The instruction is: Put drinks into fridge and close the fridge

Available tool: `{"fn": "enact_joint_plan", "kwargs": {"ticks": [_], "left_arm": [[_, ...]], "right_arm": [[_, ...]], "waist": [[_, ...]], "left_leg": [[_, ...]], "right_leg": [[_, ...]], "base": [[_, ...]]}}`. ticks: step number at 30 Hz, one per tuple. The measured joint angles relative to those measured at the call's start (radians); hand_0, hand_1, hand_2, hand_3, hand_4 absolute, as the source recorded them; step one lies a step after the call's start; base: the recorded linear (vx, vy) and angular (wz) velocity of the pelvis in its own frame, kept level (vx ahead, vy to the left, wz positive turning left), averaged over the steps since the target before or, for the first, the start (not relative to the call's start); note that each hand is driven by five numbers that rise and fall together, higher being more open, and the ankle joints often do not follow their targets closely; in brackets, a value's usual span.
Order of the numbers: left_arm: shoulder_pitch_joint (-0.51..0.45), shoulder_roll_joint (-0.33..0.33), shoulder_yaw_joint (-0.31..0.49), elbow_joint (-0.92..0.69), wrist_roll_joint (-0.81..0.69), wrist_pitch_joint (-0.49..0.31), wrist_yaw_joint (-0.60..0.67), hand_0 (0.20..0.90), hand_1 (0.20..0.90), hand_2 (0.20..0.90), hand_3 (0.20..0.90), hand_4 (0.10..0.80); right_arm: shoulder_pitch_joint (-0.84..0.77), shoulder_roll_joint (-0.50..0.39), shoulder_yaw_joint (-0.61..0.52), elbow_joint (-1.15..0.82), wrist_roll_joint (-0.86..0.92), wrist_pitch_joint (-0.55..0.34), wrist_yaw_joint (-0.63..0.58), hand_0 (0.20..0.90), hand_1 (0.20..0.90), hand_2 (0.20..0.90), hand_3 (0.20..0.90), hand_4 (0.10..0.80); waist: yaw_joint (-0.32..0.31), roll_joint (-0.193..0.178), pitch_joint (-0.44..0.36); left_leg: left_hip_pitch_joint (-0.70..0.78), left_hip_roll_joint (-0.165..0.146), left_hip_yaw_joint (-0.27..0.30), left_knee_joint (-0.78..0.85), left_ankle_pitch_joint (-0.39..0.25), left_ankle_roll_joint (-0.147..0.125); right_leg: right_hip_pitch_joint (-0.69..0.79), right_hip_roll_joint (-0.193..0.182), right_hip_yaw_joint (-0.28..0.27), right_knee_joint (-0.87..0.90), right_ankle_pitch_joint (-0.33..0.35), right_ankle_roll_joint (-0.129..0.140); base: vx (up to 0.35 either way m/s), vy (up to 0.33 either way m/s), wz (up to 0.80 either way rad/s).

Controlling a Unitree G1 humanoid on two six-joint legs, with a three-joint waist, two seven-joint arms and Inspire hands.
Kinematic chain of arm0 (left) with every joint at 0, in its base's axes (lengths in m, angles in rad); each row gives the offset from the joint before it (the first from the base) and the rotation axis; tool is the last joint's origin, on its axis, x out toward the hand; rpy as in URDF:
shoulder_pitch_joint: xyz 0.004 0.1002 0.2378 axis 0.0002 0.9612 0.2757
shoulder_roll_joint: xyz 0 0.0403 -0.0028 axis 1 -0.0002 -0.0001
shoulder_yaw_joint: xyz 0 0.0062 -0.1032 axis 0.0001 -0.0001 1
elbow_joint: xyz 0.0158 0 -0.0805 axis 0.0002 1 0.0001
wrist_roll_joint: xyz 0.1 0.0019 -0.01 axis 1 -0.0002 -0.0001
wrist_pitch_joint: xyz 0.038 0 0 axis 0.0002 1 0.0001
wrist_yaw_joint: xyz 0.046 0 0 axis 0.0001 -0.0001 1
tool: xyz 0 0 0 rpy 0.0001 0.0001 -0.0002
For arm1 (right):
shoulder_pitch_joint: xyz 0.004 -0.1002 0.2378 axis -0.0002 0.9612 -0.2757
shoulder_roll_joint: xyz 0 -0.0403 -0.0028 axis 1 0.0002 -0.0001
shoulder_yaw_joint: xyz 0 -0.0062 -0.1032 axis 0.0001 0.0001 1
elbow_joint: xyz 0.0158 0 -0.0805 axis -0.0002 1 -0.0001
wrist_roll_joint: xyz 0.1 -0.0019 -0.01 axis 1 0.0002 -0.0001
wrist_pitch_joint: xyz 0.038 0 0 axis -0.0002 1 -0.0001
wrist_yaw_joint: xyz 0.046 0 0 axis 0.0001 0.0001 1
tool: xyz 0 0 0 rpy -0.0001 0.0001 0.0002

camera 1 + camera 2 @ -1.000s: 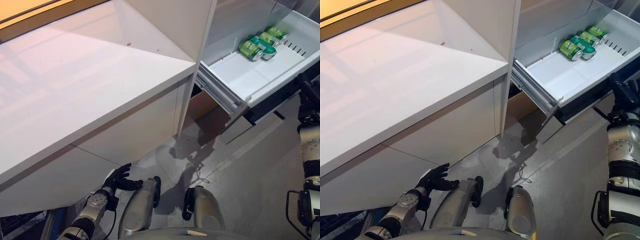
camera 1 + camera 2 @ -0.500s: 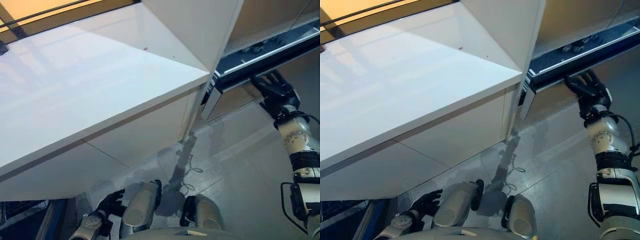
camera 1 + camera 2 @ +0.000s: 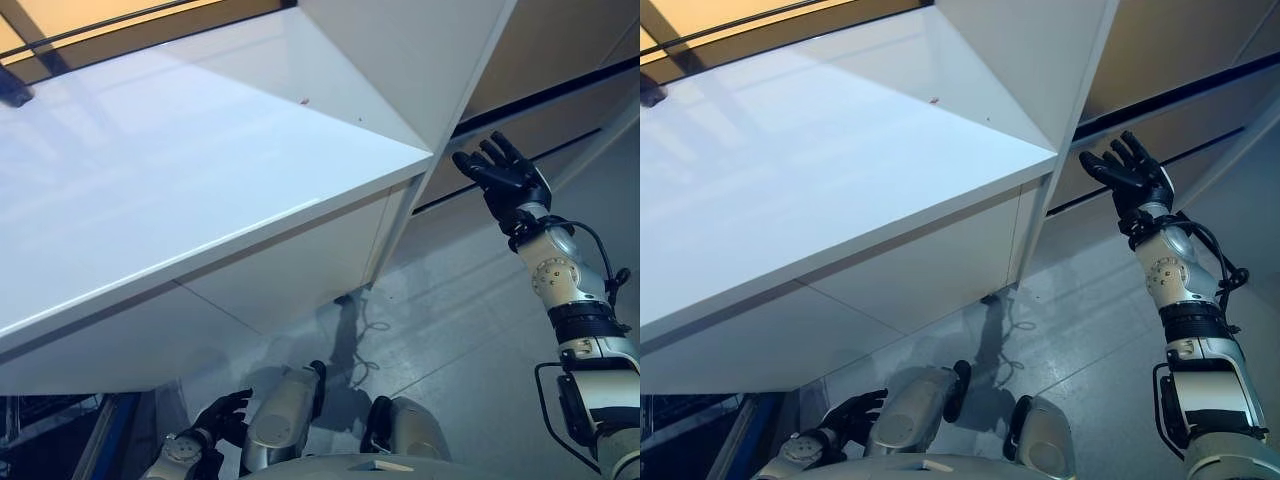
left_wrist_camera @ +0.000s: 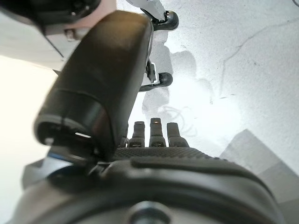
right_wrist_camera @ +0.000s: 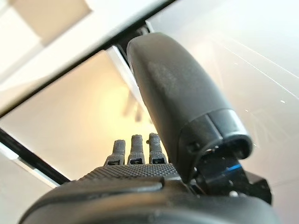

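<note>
The fridge drawer's tan front [image 3: 545, 55] stands shut beside the white upright panel [image 3: 420, 50], with a dark gap [image 3: 560, 88] under it. No drinks show. My right hand [image 3: 505, 180] is open, fingers spread and straight, raised in front of the tan fronts; whether it touches them I cannot tell. It also shows in the right eye view [image 3: 1130, 175]. In the right wrist view its fingers [image 5: 133, 151] point at the tan front [image 5: 70, 107]. My left hand [image 3: 222, 418] hangs low at the lower left, open and empty, fingers [image 4: 154, 133] over the floor.
A long white counter [image 3: 200, 170] runs across the left and middle, with white cabinet fronts [image 3: 290, 270] below it. Grey floor [image 3: 470, 320] lies in front of the fridge. A blue frame [image 3: 100, 450] shows at the lower left.
The drawer with green cans was open; my right hand pushed it in and it is now shut. The hand has moved a good way at about the same height. The camera has shifted.
</note>
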Motion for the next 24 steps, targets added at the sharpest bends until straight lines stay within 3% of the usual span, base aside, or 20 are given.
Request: {"fn": "enact_joint_plan", "kwargs": {"ticks": [5,12,18,24], "left_arm": [[0.018,0.017,0.009,-0.001,0.0,0.03,0.0,0.9,0.9,0.9,0.9,0.8],[0.094,0.008,0.049,0.006,-0.021,0.06,0.006,0.9,0.9,0.9,0.9,0.8],[0.119,0.006,0.123,0.052,-0.11,0.068,-0.027,0.9,0.9,0.9,0.9,0.8],[0.111,-0.007,0.174,0.065,-0.24,0.081,-0.076,0.9,0.9,0.9,0.9,0.8]], "right_arm": [[0.149,0.095,-0.014,-0.09,-0.004,-0.015,0.002,0.9,0.9,0.9,0.9,0.8],[0.437,0.176,-0.012,-0.027,-0.056,-0.011,0.052,0.9,0.9,0.9,0.9,0.8],[0.564,0.25,-0.009,0.141,-0.106,0.001,0.093,0.9,0.9,0.9,0.9,0.8],[0.598,0.313,-0.016,0.445,-0.183,0.008,0.14,0.9,0.9,0.9,0.9,0.8]], "waist": [[-0.038,-0.03,-0.039],[-0.091,-0.045,-0.135],[-0.134,-0.052,-0.198],[-0.136,-0.052,-0.264]], "left_leg": [[0.061,0.028,0.039,-0.094,0.022,-0.002],[0.159,0.046,0.089,-0.279,0.078,0.0],[0.229,0.056,0.11,-0.393,0.118,-0.008],[0.279,0.063,0.122,-0.477,0.153,-0.016]], "right_leg": [[0.046,0.034,0.039,-0.117,0.053,0.004],[0.121,0.066,0.089,-0.311,0.14,0.013],[0.178,0.085,0.109,-0.425,0.189,0.009],[0.207,0.097,0.113,-0.482,0.205,0.005]], "base": [[-0.146,-0.039,-0.3],[-0.126,-0.015,-0.27],[-0.114,0.008,-0.13],[-0.086,0.028,-0.03]]}}
